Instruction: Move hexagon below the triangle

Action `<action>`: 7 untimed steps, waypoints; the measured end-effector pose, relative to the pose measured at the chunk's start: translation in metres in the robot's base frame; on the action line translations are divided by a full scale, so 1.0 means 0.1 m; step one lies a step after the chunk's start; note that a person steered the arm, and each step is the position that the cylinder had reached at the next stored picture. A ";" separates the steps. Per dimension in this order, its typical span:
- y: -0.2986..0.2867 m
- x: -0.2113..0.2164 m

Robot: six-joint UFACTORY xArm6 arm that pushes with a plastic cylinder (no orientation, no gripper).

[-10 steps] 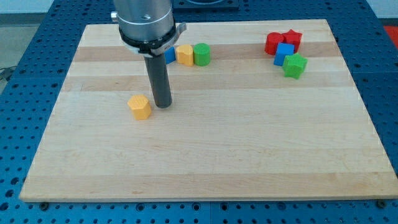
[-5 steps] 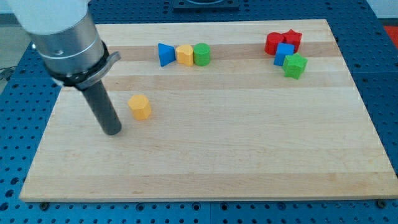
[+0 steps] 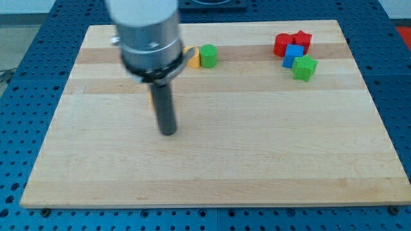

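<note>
My tip (image 3: 168, 133) rests on the wooden board (image 3: 257, 147), left of centre. The yellow hexagon (image 3: 151, 96) is almost wholly hidden behind the rod; only a thin sliver shows at the rod's left edge, a little above the tip. The blue triangle is hidden behind the arm's body. A second yellow block (image 3: 192, 60) peeks out at the arm's right side, with a green block (image 3: 208, 56) touching it on the right, near the view's top.
At the top right stands a cluster: two red blocks (image 3: 282, 45) (image 3: 302, 40), a blue cube (image 3: 293, 55) and a green star-like block (image 3: 305, 67).
The arm swung from the view's left back to the right, and now covers the hexagon and the blue triangle. The tip now sits lower and to the right of where the hexagon lay.
</note>
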State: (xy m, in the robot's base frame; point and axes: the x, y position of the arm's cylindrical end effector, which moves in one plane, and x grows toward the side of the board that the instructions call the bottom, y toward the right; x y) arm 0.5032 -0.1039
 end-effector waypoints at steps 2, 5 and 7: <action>-0.45 -0.70; -0.39 -0.69; -0.11 -1.05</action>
State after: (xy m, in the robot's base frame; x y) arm 0.3984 -0.1148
